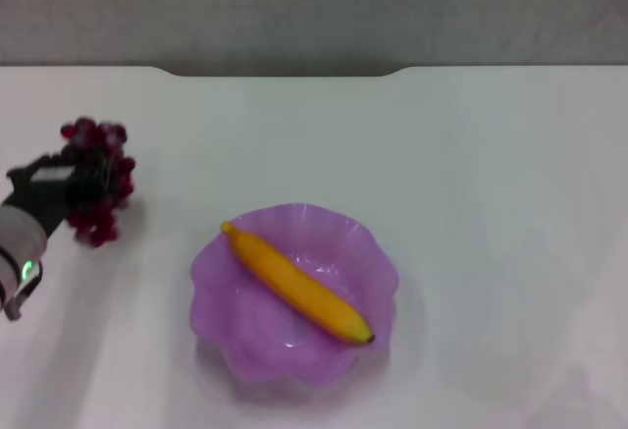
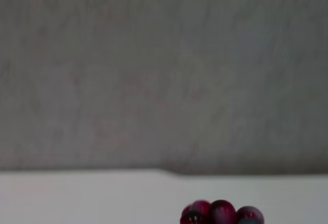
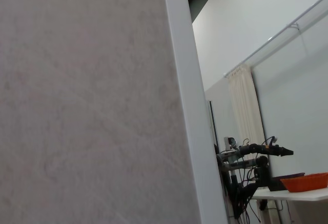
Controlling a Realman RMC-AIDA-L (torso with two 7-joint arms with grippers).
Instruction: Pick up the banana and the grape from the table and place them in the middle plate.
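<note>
The banana (image 1: 297,288) lies diagonally in the purple middle plate (image 1: 221,311) near the front centre of the white table (image 1: 471,174). The grape (image 1: 98,137) is at the far left of the table. My left gripper (image 1: 90,186) is across the middle of the bunch, its black fingers closed around it, with grapes showing above and below them. The bunch is off the table. The tops of a few grapes also show in the left wrist view (image 2: 220,214). My right gripper is out of view.
The table's notched far edge (image 1: 285,73) meets a grey wall. The right wrist view shows only a wall panel (image 3: 87,106) and, far off, a room with an orange tray (image 3: 307,182).
</note>
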